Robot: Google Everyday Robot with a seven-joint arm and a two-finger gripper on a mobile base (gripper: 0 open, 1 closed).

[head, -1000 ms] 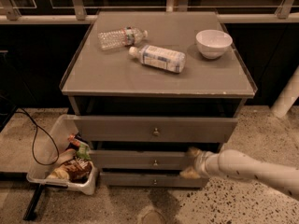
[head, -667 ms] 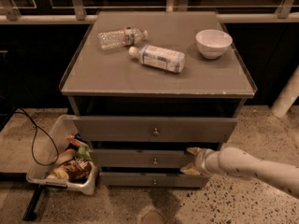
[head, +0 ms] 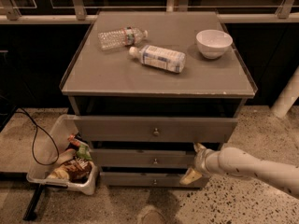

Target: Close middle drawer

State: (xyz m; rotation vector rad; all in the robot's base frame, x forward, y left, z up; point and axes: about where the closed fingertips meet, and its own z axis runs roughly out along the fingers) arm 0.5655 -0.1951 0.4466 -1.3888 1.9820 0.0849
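So the middle drawer (head: 135, 158) sits second down in the grey cabinet, under the taller top drawer (head: 117, 127), and it looks only slightly out, so probably nearly home. The gripper (head: 194, 162) is parked at its right end, coming in low from the side, likely so the arm can shove the front straight in. Jaws are spread, one tip high and one low, gripping nothing, just up against the front.

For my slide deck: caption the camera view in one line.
Gripper at the right end of the middle drawer, white bowl on the cabinet top.
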